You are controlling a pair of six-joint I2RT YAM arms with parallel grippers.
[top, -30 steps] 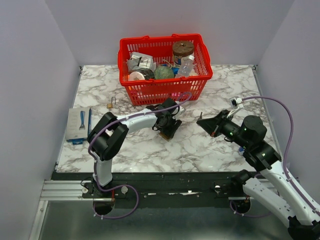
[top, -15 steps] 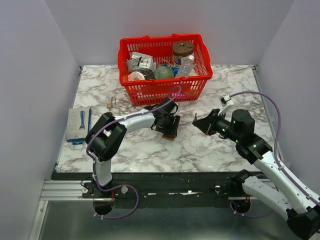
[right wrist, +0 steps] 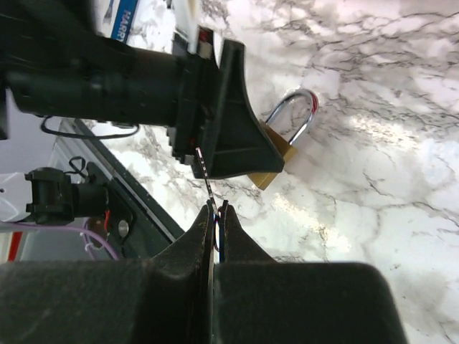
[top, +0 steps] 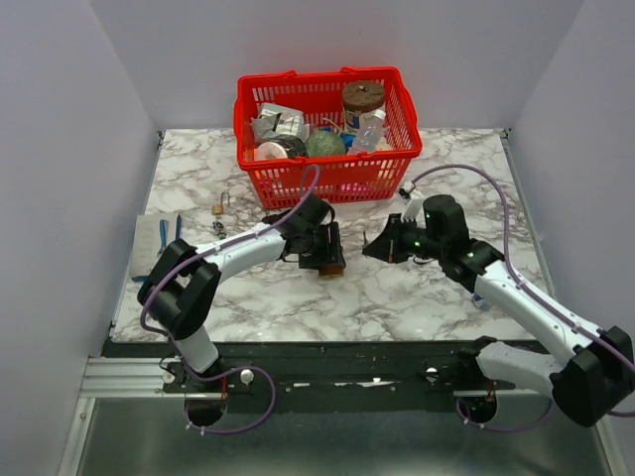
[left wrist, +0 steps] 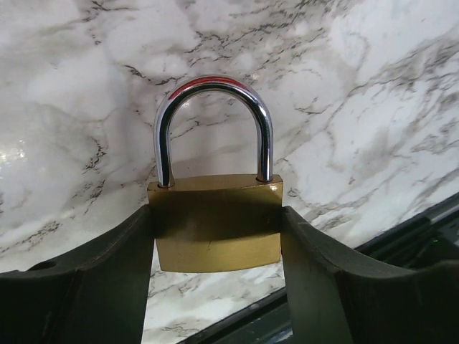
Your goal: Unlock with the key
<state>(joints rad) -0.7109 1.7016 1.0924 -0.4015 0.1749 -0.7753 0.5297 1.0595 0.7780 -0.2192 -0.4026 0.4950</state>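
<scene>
With padlock [left wrist: 215,236] clamped by its sides in the wide-spread left end effector [left wrist: 216,215] at mid worktop [top: 417,288], and key [right wrist: 204,175] pinched in the closed right end effector [right wrist: 216,211] at three o'clock of it, line up blade with the unseen keyhole, then push in slowly.

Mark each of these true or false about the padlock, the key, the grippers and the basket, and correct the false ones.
1. The left gripper grips the brass padlock by its body. True.
2. The shackle stands open. False: both legs sit in the body.
3. The right gripper is shut on the key. True.
4. The key is in the padlock. False: its tip is apart from the padlock.
5. The red basket is empty. False: several things lie in it.
</scene>
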